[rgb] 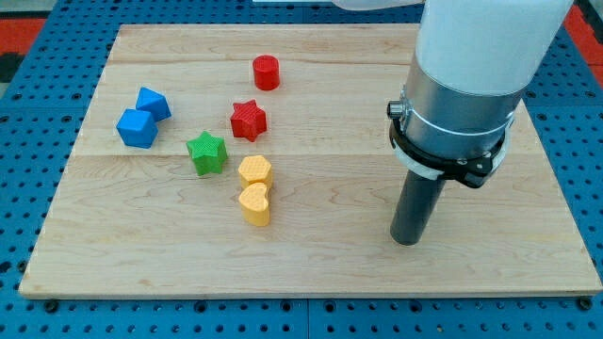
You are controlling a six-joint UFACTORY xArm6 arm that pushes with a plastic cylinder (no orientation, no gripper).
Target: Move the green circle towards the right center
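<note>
My tip (pixel 406 241) rests on the wooden board (pixel 320 264) at the view's right of centre, lower half. No green circle shows in the camera view; the arm's wide body (pixel 462 85) hides part of the board at the upper right. The only green block I see is a green star (pixel 206 153) left of centre, far to the left of my tip. No block touches the tip.
A red cylinder (pixel 266 72) and a red star (pixel 249 120) lie above the green star. Two blue blocks (pixel 152 103) (pixel 137 128) sit at the left. A yellow hexagon (pixel 254 171) and a yellow heart (pixel 254 203) touch each other.
</note>
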